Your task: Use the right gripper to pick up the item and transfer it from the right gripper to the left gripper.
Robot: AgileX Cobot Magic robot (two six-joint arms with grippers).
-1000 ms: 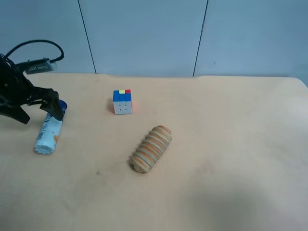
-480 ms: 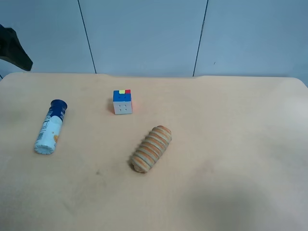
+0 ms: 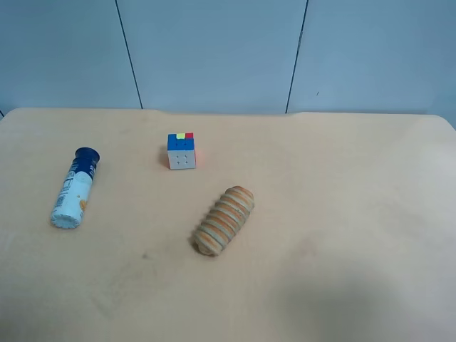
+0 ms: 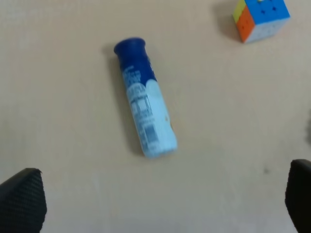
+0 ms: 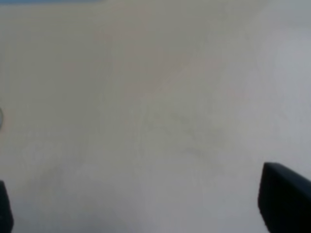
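Note:
The item [image 3: 74,189] lies on its side on the tan table [image 3: 342,214] at the exterior high view's left, its dark blue cap towards the back wall. No arm shows in that view. In the left wrist view the item [image 4: 145,117] lies well clear of my left gripper [image 4: 160,206], which is open and empty, with its two black fingertips [image 4: 22,200] at the frame's lower corners. My right gripper [image 5: 143,213] is open and empty over bare table, with both fingertips [image 5: 284,198] showing. The item is out of the right wrist view.
A small colourful puzzle cube [image 3: 181,150] stands behind the table's middle; it also shows in the left wrist view [image 4: 260,18]. A ribbed tan-and-orange roll [image 3: 224,219] lies at the middle. A grey-blue panelled wall [image 3: 214,50] runs behind the table.
The black arm at the exterior high view's left, whose claw was at the item's cap, rose up and leftwards and left that view. The item stayed in place.

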